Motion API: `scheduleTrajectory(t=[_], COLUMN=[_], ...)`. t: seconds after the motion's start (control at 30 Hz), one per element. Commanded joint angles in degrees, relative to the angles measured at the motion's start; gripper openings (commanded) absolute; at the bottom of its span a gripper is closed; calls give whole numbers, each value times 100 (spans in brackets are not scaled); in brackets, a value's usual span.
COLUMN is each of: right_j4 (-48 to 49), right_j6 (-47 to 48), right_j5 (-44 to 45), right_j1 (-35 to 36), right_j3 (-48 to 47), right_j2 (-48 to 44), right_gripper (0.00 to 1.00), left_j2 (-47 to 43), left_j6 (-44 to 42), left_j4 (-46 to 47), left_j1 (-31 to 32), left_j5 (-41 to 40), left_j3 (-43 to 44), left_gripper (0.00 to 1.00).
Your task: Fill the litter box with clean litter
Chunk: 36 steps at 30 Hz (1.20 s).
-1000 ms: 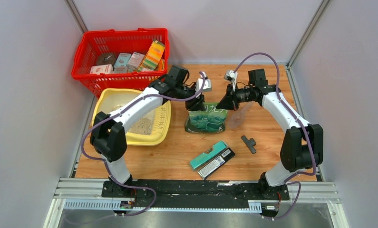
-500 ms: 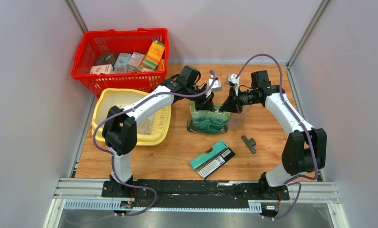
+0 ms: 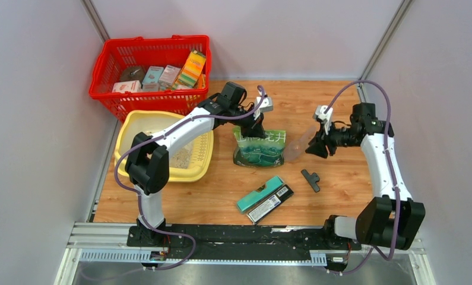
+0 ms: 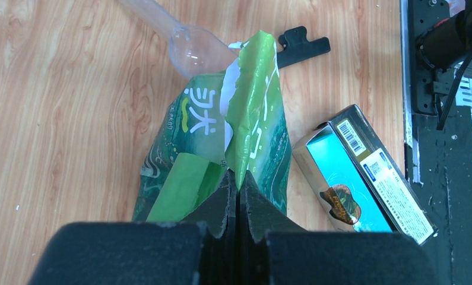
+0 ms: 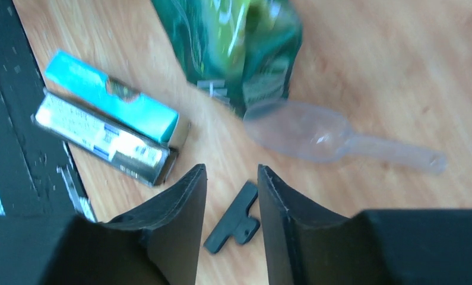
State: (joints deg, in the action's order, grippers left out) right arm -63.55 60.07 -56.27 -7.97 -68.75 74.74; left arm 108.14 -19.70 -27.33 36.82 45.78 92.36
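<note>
Part of the litter box (image 3: 147, 119) is hidden under the left arm. Its clean litter (image 3: 180, 158) shows only as a thin, grainy beige patch on the cream floor. The right wrist view is blurred, and the bag's contents cannot be seen. Left jaws are clenched on the torn top edge of the glossy green bag (image 4: 252, 127), standing on the wooden bench (image 3: 340, 196) just right of the box. Right jaws stand parted, grasping nothing, above a black clip (image 5: 236, 221) and near the translucent scoop (image 5: 307, 135). The box lies left of both jaws, against the red mesh basket (image 3: 138, 105).
</note>
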Motion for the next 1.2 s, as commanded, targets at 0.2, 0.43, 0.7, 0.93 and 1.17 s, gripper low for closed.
scheduleTrajectory(t=[0.2,0.43,0.7,0.93,1.17], right_j4=[492,765,441,-8,-123], right_j6=[-882,-1674,-1991,-1876,-1833], right_j5=[2472,2559,2586,2498,2454], right_j1=[-187,-442,-530,-530,-522], right_j3=[1558,1216,776,600,696], right_j2=[461,1225,2298,2712,2528], right_gripper=[46,43,39,35,34], left_j2=[-355,-399,-416,-399,-355], left_j6=[107,168,195,178,134], left_j4=[-149,-97,-88,-114,-150], left_j1=[-184,-193,-184,-184,-184], left_j5=[-192,-139,-210,-254,-280], left_j3=[-121,-253,-262,-218,-148], left_gripper=[0,0,0,0,0])
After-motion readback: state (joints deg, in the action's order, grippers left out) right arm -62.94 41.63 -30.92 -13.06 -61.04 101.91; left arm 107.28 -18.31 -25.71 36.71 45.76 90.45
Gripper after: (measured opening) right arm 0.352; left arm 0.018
